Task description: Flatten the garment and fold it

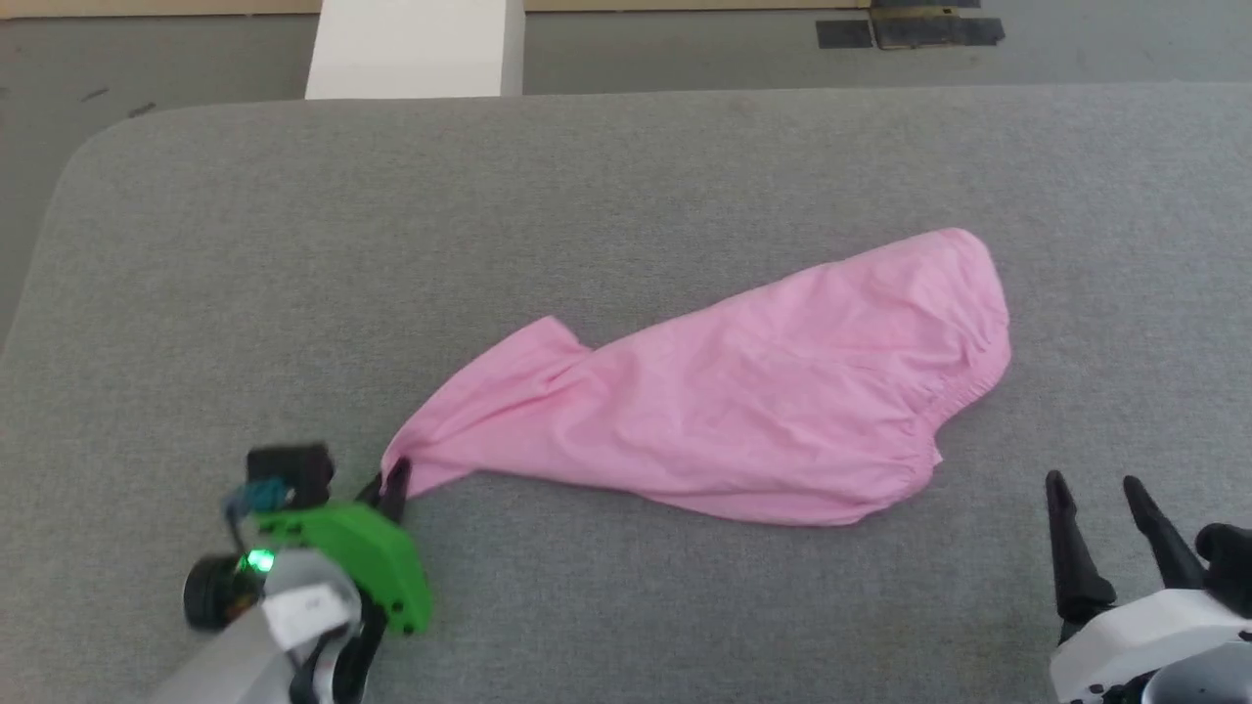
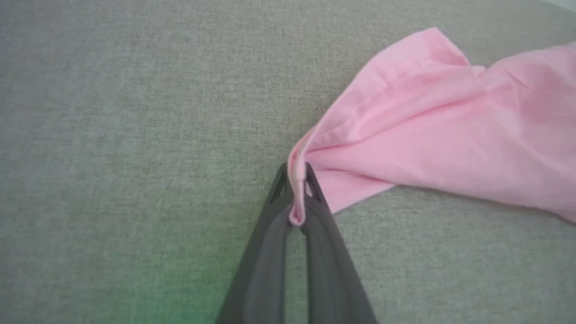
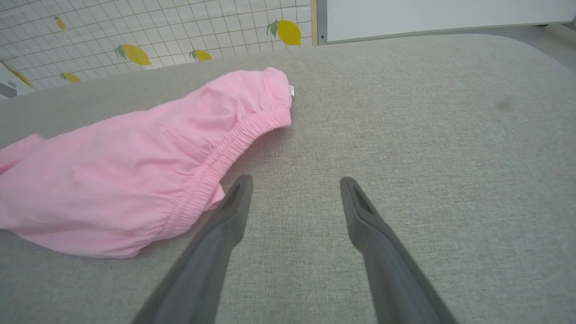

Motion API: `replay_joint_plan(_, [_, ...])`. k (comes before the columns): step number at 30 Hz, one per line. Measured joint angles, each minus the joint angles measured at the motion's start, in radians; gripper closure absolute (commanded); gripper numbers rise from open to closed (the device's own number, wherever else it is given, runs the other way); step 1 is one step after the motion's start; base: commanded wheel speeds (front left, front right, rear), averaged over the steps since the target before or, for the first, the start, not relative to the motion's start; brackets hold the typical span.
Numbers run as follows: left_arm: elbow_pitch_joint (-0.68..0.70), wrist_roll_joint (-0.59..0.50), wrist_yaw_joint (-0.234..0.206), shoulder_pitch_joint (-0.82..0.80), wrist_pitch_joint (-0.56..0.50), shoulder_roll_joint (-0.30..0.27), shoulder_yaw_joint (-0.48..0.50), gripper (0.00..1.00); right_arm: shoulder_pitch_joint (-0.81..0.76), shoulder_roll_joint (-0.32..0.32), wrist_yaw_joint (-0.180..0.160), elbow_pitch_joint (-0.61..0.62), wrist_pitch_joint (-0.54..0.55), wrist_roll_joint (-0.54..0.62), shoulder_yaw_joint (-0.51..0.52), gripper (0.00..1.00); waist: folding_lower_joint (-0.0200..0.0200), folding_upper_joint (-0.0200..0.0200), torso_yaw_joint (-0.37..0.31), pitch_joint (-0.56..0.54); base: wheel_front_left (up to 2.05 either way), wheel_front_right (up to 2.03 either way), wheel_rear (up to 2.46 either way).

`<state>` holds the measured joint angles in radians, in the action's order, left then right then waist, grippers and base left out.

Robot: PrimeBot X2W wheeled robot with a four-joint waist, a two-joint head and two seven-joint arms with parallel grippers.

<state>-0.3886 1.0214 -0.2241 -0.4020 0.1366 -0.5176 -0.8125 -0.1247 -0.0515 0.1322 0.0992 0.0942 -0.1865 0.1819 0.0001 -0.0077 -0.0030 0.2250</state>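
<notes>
The light pink garment (image 1: 743, 391) lies stretched across the grey padded table (image 1: 587, 196), its gathered elastic waistband (image 3: 216, 166) at the right end. My left gripper (image 1: 393, 481) is shut on the garment's narrow left corner (image 2: 297, 198), the fabric pinched between both dark fingers. My right gripper (image 1: 1095, 489) stands open at the lower right, its fingers (image 3: 234, 211) just to the right of the waistband, nothing between them.
The table's rounded far-left corner (image 1: 108, 137) drops to a grey floor. A white block (image 1: 416, 49) stands beyond the far edge. A tiled wall with lemon prints (image 3: 135, 54) shows in the right wrist view.
</notes>
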Motion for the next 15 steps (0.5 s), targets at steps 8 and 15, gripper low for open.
replay_joint_plan(8, [0.148,0.018,-0.070,0.110,0.041,-0.040,0.026,0.00,0.000,0.000,0.000,-0.004,0.020,0.001,-0.022,0.00,0.0000,0.0000,0.025,-0.014,0.00,0.00,0.00])
replay_joint_plan(15, [0.193,-0.031,-0.082,0.109,0.102,-0.042,0.055,0.00,-0.012,0.000,0.000,-0.020,0.052,-0.002,-0.082,0.00,0.0000,0.0000,0.032,-0.049,0.00,0.00,0.00])
